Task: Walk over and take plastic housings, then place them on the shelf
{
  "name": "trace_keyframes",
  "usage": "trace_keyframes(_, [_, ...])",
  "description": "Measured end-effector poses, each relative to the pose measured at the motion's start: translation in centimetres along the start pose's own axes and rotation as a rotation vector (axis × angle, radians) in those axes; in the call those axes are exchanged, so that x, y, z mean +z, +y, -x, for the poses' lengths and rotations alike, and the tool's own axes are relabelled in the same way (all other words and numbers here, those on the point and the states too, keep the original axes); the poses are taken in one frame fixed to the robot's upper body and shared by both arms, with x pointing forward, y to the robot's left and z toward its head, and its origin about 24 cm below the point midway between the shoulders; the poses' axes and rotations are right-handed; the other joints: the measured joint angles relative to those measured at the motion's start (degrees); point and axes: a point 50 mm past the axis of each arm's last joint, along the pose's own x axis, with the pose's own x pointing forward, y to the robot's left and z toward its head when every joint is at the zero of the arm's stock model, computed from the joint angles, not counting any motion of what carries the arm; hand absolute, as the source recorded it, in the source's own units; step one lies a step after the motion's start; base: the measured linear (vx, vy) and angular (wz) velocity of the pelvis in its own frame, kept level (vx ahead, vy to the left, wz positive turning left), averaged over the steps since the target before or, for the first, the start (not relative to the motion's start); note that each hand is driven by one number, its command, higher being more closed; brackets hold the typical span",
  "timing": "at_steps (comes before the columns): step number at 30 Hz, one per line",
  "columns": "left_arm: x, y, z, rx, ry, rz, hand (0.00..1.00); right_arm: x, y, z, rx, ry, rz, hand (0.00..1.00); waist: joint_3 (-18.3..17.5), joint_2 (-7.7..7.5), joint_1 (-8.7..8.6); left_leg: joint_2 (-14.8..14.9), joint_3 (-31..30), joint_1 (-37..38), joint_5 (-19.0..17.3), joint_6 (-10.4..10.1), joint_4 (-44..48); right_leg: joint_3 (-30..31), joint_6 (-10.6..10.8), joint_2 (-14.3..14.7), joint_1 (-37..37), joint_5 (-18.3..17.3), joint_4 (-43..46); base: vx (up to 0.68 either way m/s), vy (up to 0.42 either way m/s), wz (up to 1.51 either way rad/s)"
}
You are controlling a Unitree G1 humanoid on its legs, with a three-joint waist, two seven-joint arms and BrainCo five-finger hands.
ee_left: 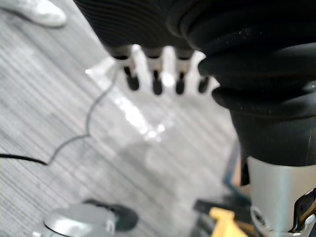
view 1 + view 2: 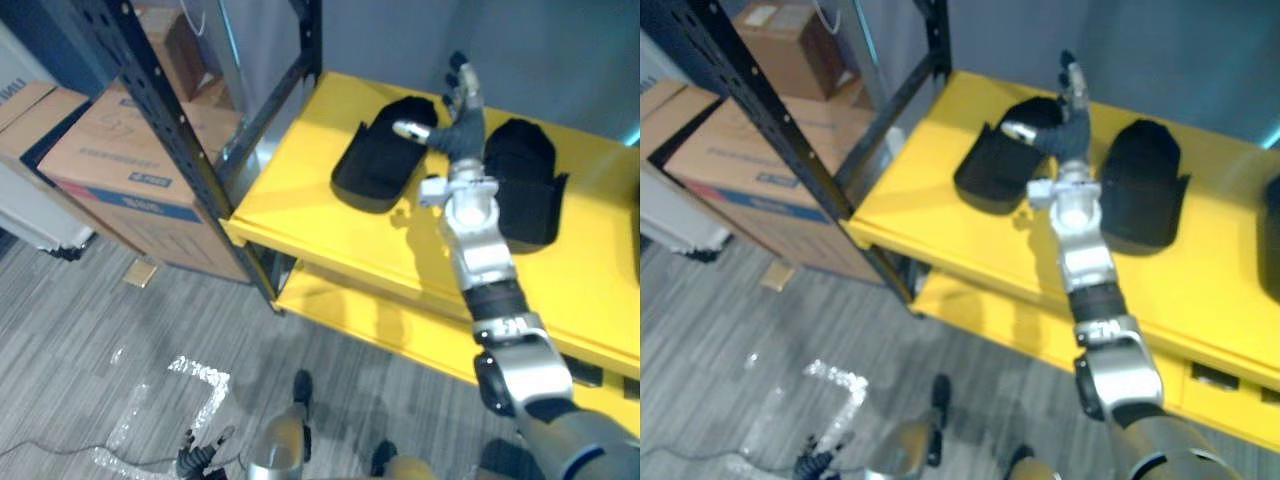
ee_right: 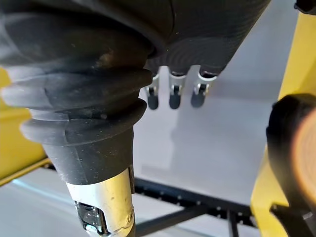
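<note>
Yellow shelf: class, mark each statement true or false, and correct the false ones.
1. Two black housings lie on the yellow shelf: the left housing and the right housing. True.
2. The right hand grips a housing. False: it is open, over the shelf between the two.
3. Cardboard boxes stand left of the shelf. True.
4. The left hand rests on the shelf. False: it hangs over the grey floor.
</note>
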Motion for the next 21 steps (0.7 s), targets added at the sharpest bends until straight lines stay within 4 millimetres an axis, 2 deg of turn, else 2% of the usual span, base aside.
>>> trace_keyframes(3, [0.4,-0.6,-0.1,-0.027,-0.013,0.006,0.0,0.1,-0.9,-0.7,-0.09,0.003,0.057,0.0,0.96,0.38,0.62,0.06,-0.25,-0.46,0.36,0.01,0.06,-0.07,-0.14,-0.14,-0.96,-0.57,1.44,-0.01,-0.004,0.01])
trace_keyframes(5, [0.4,-0.9,-0.1,-0.039,-0.013,0.003,0.0,0.9,-1.4,-1.4,-0.146,-0.011,0.063,0.0,1.91,0.59,0.62,-0.02,-0.31,-0.49,0.46,0.04,0.25,-0.1,-0.09,-0.37,-1.39,-0.95,2.37,0.0,0.0,0.0])
trace_keyframes(10, [1.0,-1.7,-0.2,-0.08,-0.031,-0.007,0.0,4.0,-2.6,-3.5,-0.235,-0.083,0.083,0.0,5.53,0.84,0.61,-0.06,-0.33,-1.3,1.18,0.26,0.33,0.16,-0.26,-1.22,-3.95,-2.64,6.46,-0.01,-0.005,0.0])
trace_keyframes(14, [1.3,-2.5,-0.2,-0.116,-0.036,0.004,0.0,4.4,-3.4,-4.2,-0.297,-0.066,0.106,0.0,7.22,1.39,0.74,-0.06,-0.52,-2.0,1.52,0.21,0.35,0.23,-0.54,-1.51,-5.49,-3.56,8.35,-0.01,-0.016,0.02])
trace_keyframes(18, [1.8,-3.8,-0.2,-0.166,-0.055,-0.018,0.0,5.2,-4.5,-4.7,-0.332,-0.081,0.125,0.0,8.05,2.99,0.83,-0.13,-0.68,-3.82,2.02,0.14,0.35,0.28,-0.73,-2.05,-8.37,-4.55,10.61,-0.01,-0.034,0.03])
trace_keyframes(21, [1.8,-4.0,-0.1,-0.176,-0.05,-0.002,0.0,5.3,-4.8,-4.9,-0.314,-0.066,0.118,0.0,8.41,3.72,0.89,-0.21,-0.63,-4.0,2.14,0.16,0.36,0.47,-0.78,-2.34,-9.19,-5.29,12.06,0.02,-0.053,0.0])
